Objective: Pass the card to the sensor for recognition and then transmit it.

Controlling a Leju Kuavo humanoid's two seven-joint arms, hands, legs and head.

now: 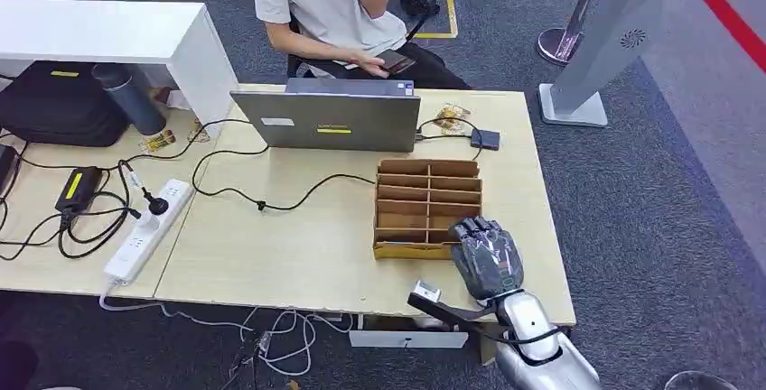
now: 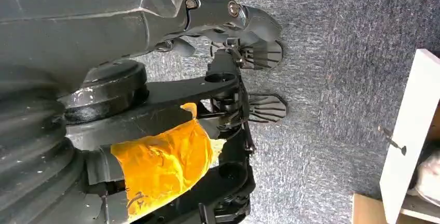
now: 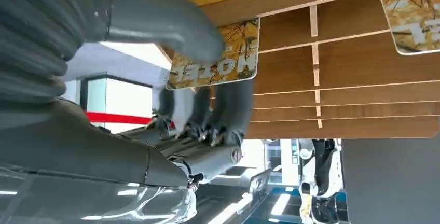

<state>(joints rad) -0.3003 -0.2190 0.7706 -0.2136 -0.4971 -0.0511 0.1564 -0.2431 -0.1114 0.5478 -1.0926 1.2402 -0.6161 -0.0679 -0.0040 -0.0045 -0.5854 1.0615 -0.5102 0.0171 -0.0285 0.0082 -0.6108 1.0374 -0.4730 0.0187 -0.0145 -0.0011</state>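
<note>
Card (image 3: pixel 218 58) half behind right hand (image 3: pixel 171 79)

The right hand (image 3: pixel 197 79) reaches into the wooden slotted box (image 3: pixel 353 63), its thick grey thumb (image 3: pixel 166 22) lying over the face of a card (image 3: pixel 218 58) printed with yellow leaves, while the darker fingers (image 3: pixel 228 110) curl against the card's other side — the card is pinched between them, just at the box's near edge. A second card (image 3: pixel 412 19) with the same leaf print stands upright in a compartment of the box, well apart from the held one, with thin wooden dividers (image 3: pixel 314 53) between them. Beyond the box, past the hand — a red stripe (image 3: pixel 117 117) and bright, blurred panels.
</note>
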